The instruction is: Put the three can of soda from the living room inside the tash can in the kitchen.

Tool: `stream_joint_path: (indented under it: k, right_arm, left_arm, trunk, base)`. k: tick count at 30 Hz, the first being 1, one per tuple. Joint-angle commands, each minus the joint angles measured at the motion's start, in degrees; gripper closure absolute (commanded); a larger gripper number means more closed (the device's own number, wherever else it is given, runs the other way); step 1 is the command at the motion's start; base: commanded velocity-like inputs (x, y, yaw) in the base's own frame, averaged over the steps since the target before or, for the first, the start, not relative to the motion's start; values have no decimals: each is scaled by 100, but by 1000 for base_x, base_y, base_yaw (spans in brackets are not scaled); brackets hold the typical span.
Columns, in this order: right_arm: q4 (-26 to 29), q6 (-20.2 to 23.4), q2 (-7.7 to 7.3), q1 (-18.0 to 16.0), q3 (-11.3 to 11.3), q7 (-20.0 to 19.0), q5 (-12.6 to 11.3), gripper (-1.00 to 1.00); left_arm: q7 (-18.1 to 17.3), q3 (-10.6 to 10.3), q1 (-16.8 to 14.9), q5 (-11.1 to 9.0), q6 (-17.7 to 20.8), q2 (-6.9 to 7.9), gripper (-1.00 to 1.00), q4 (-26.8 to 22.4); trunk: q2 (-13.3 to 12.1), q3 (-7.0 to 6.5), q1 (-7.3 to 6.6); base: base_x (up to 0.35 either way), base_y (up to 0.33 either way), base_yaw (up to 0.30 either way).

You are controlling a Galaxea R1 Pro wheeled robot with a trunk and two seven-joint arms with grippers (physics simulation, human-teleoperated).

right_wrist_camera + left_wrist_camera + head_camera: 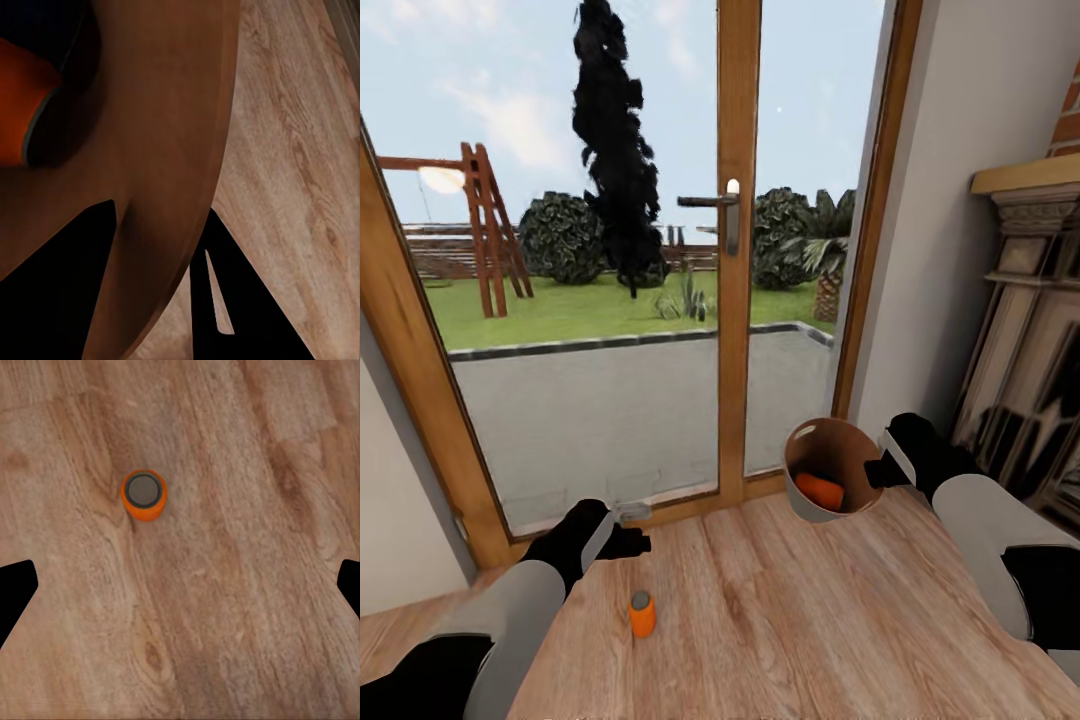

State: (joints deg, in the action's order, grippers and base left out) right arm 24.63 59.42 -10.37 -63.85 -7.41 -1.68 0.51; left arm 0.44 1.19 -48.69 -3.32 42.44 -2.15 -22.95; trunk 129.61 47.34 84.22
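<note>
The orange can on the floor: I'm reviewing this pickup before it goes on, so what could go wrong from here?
1. The orange can stands upright on the wood floor, off-centre between the open left gripper fingers; a misaligned descent could knock it over and send it rolling.
2. The right gripper clamps the trash can by its rim, tilted, with another orange can inside; more tilt might spill it.
</note>
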Motion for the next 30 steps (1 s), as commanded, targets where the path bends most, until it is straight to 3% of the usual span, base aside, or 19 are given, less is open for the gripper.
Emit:
stream_joint_path:
  k: [1,5,30]
  right_arm:
    - [6,0,0,-5,12,1,-61,100]
    - [6,0,-13,-3,9,1,-60,100]
    - [-8,-7,-38,21,10,73,-76,100]
  left_arm:
    - [0,1,0,-1,-2,1,-100,1]
    - [0,5,0,-2,-12,4,-100,-1]
    - [-18,-4,8,-2,-25,-27,-100,-39]
  trunk:
    - [42,17,22]
    - [203,89,110]
    - [203,100,110]
  base:
    - [0,0,0]
    - [0,0,0]
    - [92,52,0]
